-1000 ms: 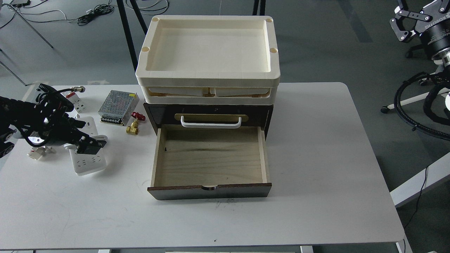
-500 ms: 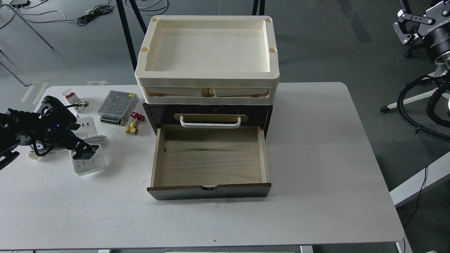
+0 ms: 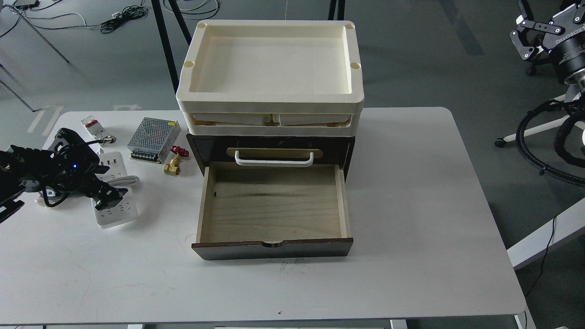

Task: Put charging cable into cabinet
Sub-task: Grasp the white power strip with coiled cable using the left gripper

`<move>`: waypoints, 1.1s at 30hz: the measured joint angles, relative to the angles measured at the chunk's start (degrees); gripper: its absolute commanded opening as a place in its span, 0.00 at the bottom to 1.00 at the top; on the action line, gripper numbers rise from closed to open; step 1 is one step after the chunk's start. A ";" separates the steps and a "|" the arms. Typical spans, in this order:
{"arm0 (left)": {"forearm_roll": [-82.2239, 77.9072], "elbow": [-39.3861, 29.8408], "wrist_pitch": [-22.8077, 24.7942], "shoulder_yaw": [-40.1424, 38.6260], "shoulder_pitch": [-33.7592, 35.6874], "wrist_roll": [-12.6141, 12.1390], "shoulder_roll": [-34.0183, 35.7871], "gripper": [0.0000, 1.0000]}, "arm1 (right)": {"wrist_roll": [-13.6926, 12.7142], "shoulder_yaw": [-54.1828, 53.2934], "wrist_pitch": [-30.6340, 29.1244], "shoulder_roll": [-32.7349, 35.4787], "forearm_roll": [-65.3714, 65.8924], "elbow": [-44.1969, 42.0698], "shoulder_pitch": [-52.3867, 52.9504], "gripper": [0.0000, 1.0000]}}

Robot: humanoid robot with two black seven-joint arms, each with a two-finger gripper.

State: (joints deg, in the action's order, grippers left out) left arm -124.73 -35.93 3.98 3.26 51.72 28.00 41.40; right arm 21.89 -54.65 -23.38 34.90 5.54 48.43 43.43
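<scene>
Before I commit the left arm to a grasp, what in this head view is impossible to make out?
- Left end effector: dark and small over the white rectangular power strip; open or closed, and any contact, unclear.
- Power strip's middle and its thick white-grey cord: partly hidden by the left arm.
- Right end effector: at the right edge, above the floor; finger gap unclear.
- Dark brown cabinet: upper drawer contents hidden behind its front.

My left gripper lies over the charging cable, hiding its middle; my fingers are too dark to tell apart. My left arm runs off the left edge. My right gripper is cut by the right edge, so its grip cannot be read. The cabinet hides its body under 2 stacked cream trays.
</scene>
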 measured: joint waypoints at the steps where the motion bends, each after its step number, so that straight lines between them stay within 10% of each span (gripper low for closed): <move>1: -0.04 0.03 -0.12 0.03 -0.02 0.00 0.04 0.67 | 0.00 0.00 0.00 0.00 0.00 0.00 0.00 0.99; 20: 0.18 2.62 -2.44 2.07 -0.23 0.00 -0.60 0.62 | 0.16 -0.02 0.00 0.00 -0.08 0.08 -0.41 0.99; 33: 0.19 2.79 -4.33 2.10 -0.59 0.00 -1.08 0.31 | 0.26 -0.02 -0.08 0.00 0.00 0.86 -0.62 0.99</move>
State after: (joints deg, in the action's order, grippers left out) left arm -124.54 -33.14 -0.35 5.37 51.13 28.00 40.32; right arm 22.14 -54.67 -23.45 34.90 5.53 49.30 42.81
